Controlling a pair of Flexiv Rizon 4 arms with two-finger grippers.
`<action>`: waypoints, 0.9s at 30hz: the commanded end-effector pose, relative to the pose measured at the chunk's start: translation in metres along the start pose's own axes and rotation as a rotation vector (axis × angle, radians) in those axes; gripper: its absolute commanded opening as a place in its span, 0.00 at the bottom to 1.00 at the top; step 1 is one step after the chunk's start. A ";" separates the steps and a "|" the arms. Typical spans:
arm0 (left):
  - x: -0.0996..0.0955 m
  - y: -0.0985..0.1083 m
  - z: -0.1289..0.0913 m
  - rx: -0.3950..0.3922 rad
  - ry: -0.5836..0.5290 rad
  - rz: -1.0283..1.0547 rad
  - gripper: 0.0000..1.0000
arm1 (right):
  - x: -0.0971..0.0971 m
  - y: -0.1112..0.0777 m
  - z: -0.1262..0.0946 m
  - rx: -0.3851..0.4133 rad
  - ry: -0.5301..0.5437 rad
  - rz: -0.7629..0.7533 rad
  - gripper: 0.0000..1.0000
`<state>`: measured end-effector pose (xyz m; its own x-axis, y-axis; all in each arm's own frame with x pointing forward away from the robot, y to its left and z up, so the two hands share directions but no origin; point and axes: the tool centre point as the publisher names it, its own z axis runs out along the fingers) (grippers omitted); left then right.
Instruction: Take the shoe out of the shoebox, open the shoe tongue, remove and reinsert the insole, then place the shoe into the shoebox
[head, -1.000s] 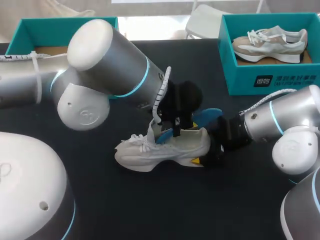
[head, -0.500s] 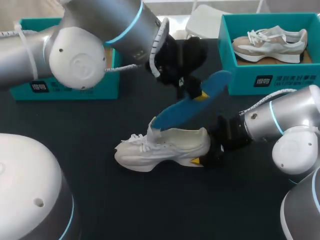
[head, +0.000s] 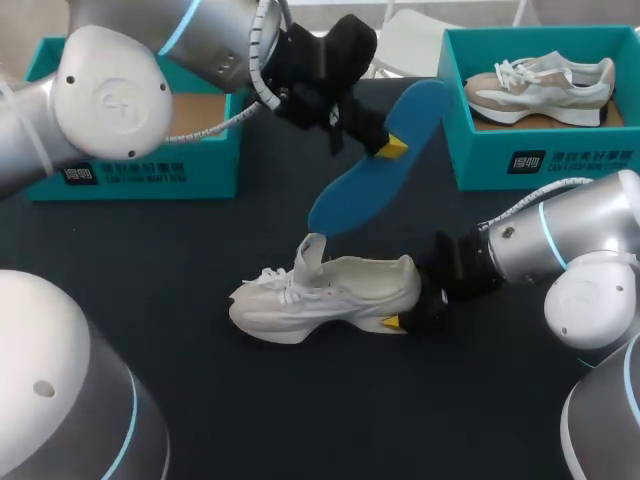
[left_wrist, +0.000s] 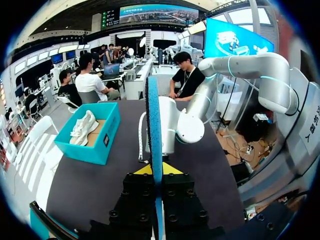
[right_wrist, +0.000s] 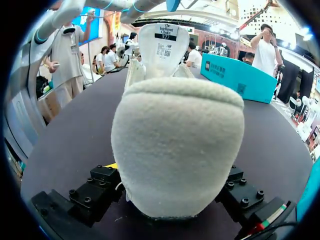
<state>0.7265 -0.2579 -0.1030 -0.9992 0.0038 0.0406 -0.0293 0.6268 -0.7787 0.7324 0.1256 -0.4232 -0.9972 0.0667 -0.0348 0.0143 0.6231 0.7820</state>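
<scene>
The white shoe (head: 325, 295) lies on the black table with its tongue (head: 312, 252) pulled up. My right gripper (head: 410, 315) is shut on its heel. In the right wrist view the fuzzy heel (right_wrist: 177, 145) fills the space between the fingers (right_wrist: 97, 192), touching both. My left gripper (head: 385, 145) hangs above the shoe, shut on the blue insole (head: 375, 165), which slants down toward the shoe without touching it. In the left wrist view the insole (left_wrist: 152, 125) stands edge-on between the yellow tips of the left gripper (left_wrist: 154, 170).
A teal shoebox (head: 540, 165) at the back right holds a beige shoe (head: 540, 85). A second teal shoebox (head: 130, 165) stands at the back left behind my left arm. In the left wrist view the box with the shoe (left_wrist: 90, 132) lies beyond the insole.
My left arm has risen and swung back, drawing the blue insole out of the shoe and up into the air. The shoe and my right arm have stayed still.
</scene>
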 end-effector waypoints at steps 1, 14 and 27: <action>0.002 0.004 -0.002 0.017 -0.002 0.002 0.00 | 0.000 -0.002 0.001 0.005 0.000 0.000 0.00; 0.034 -0.018 -0.027 0.155 0.124 -0.253 0.00 | 0.000 -0.002 0.001 0.005 0.000 0.000 0.00; 0.078 -0.057 -0.054 0.229 0.459 -0.520 0.00 | 0.000 -0.002 0.001 0.005 0.000 0.000 0.00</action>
<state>0.6523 -0.2539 -0.0224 -0.8299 0.0416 0.5563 -0.4786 0.4594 -0.7483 0.7324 0.1256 -0.4232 -0.9972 0.0667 -0.0349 0.0143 0.6231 0.7820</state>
